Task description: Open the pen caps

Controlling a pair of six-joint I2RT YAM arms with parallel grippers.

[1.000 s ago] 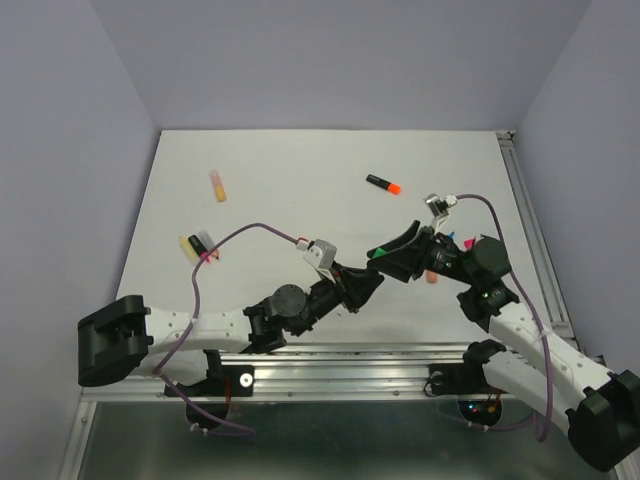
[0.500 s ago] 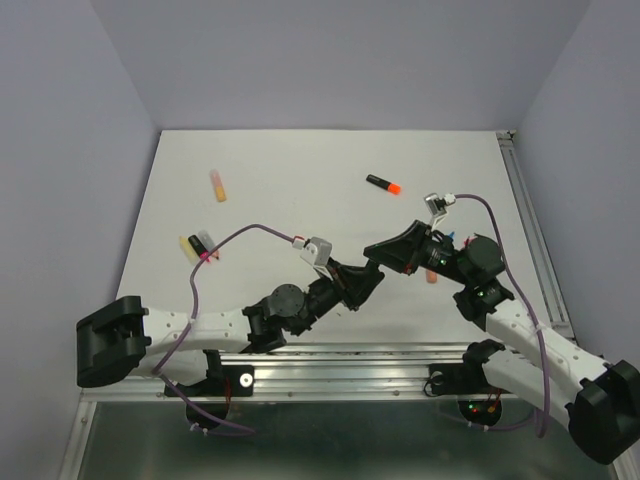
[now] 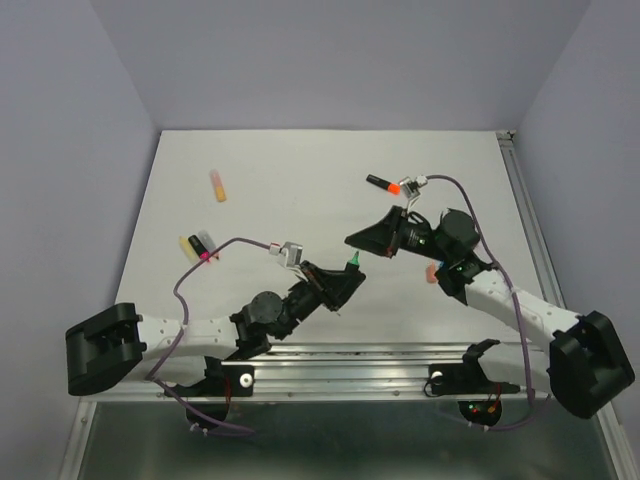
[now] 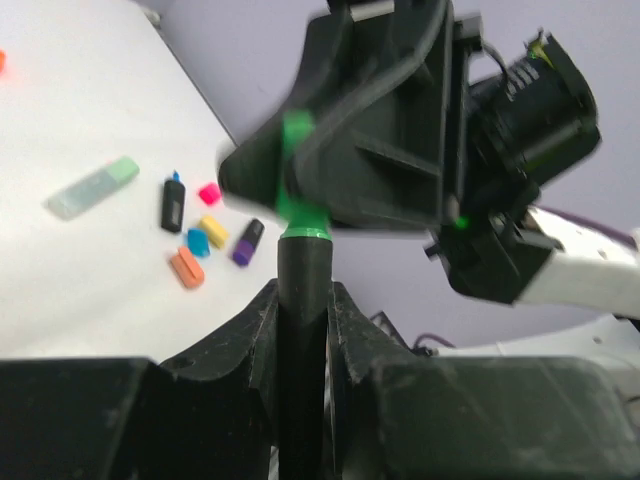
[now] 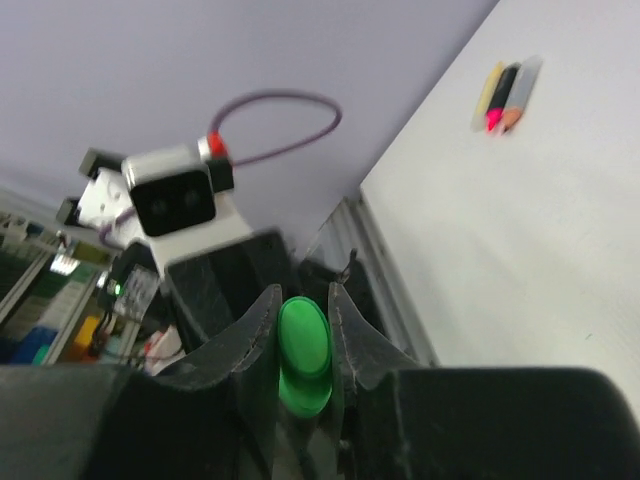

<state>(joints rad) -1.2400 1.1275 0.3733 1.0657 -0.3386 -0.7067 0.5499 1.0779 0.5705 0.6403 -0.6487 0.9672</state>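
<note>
Whereas earlier spread, right pincer (image 5: 303,295) now pinches green cap (image 5: 303,355), parted toward 12 o'clock from black barrel (image 4: 303,330) clamped in left pincer (image 4: 303,295).

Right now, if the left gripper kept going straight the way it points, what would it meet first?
Most likely the right gripper, directly ahead and shut on the green cap; the gap is hard to judge.

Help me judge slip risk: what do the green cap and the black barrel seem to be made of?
The green cap looks like moulded plastic, smooth and semi-glossy: its rounded end carries a soft highlight. The black barrel is probably plastic too, with a duller satin look; blur leaves its finish open.
</note>
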